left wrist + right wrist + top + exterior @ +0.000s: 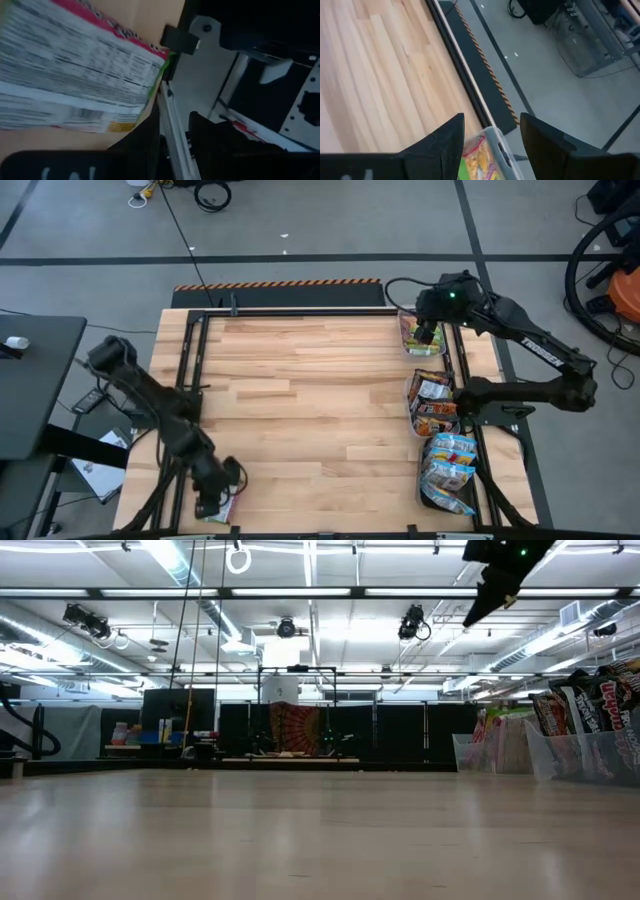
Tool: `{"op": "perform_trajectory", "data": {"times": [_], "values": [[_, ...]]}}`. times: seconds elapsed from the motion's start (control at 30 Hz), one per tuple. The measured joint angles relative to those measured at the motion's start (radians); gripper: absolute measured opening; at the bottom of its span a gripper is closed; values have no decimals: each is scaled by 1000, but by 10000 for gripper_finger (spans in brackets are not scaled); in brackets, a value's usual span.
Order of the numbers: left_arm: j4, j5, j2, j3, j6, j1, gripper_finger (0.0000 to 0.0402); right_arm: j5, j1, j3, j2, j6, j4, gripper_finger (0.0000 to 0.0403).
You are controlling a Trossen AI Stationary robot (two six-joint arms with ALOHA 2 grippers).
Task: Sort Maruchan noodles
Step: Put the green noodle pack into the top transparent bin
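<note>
On my wooden counter (310, 410), the right gripper (428, 333) hangs open and empty over the far tray (408, 345); the left gripper (212, 502) hovers part open over a noodle packet (75, 85) at the near-left edge.

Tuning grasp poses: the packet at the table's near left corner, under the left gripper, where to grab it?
The packet lies flat at the table edge, with the left gripper over it. I'd come straight down and pinch a short end or crimped seam: flat and shiny, it gives no side faces to grip. It is not held now.
</note>
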Motion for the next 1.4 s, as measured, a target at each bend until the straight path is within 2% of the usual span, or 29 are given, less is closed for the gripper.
{"op": "perform_trajectory", "data": {"times": [0.17,0.3,0.47,0.6,0.77,1.0,1.1,1.23,1.33,1.4], "values": [[55,33,97,0,-133,-34,109,-4,25,0,-5,27,1,199],[45,100,161,0,-169,-39,109,-4,42,0,-2,24,8,197],[-1,92,208,0,-112,-1,109,-5,54,0,-3,23,50,197],[-91,45,217,3,17,60,109,-5,79,0,-3,19,86,197],[-184,-33,206,5,232,189,109,-36,130,0,-1,-4,118,197],[-141,-200,204,5,589,419,109,-126,215,0,67,73,137,197],[-37,-332,207,3,739,536,109,-157,272,0,124,99,157,197],[184,-482,225,-3,879,690,109,-158,361,0,216,106,208,197],[339,-526,247,-6,911,804,109,-158,432,0,282,137,248,197],[387,-527,244,-5,894,881,109,-159,481,0,329,162,259,197]]}}
